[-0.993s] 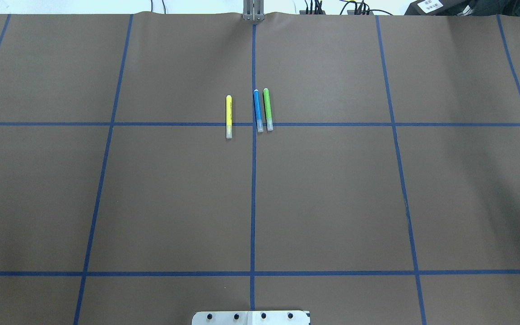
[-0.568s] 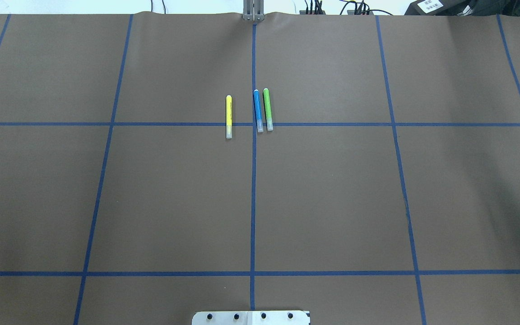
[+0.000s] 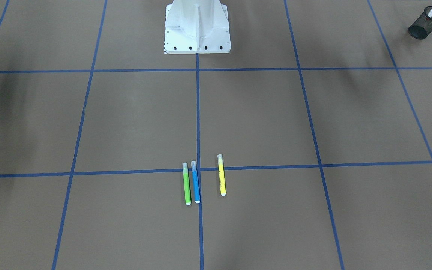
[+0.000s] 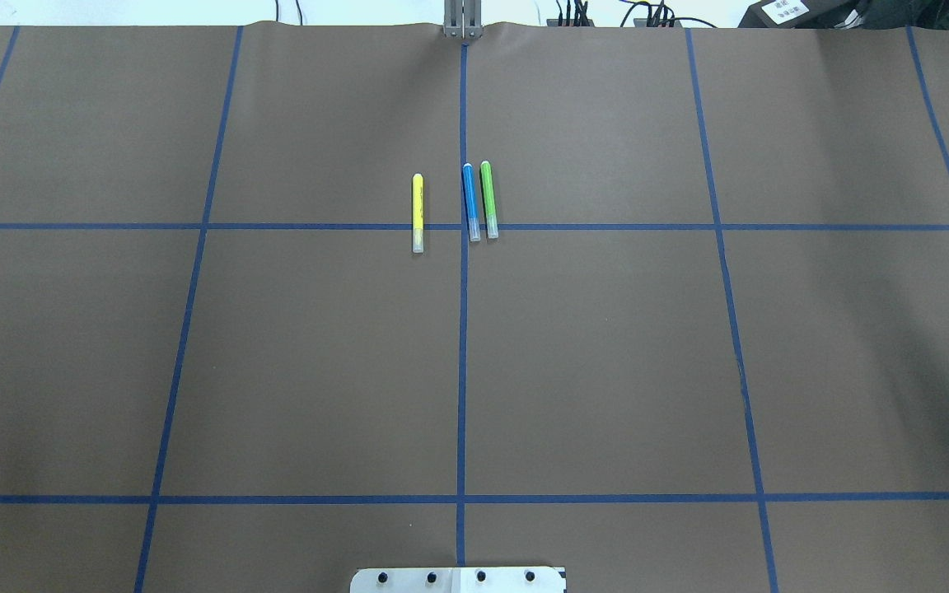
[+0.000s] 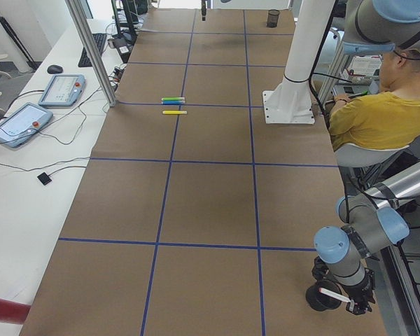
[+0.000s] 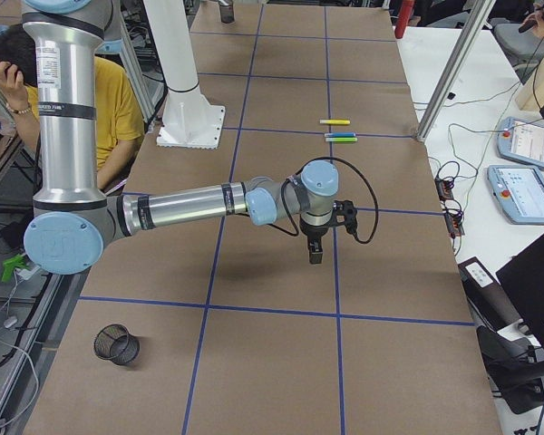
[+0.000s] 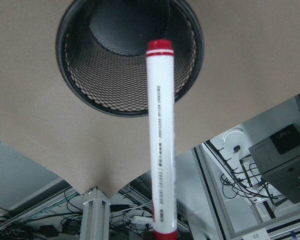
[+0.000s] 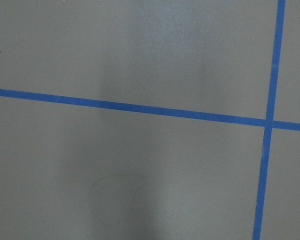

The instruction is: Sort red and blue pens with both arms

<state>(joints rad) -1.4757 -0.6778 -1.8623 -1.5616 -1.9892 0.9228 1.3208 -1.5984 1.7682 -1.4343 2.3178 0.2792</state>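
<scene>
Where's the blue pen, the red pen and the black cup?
blue pen (image 4: pixel 471 202): overhead view, middle of its blue barrel.
red pen (image 7: pixel 160 135): left wrist view, middle of its white barrel.
black cup (image 7: pixel 77 75): left wrist view, its mesh wall.

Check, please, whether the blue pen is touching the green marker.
Apart. The overhead view shows a thin strip of brown table between the blue pen and the green marker along their length.

Fine dark print runs along the white barrel of the red pen (image 7: pixel 160 150), too small to read. At five o'clock in the left wrist view, a small white tag (image 7: pixel 255 234) seems to read "EO". The overhead view's black box (image 4: pixel 804 12), at one o'clock, carries an illegible label (image 4: pixel 784 9).
</scene>
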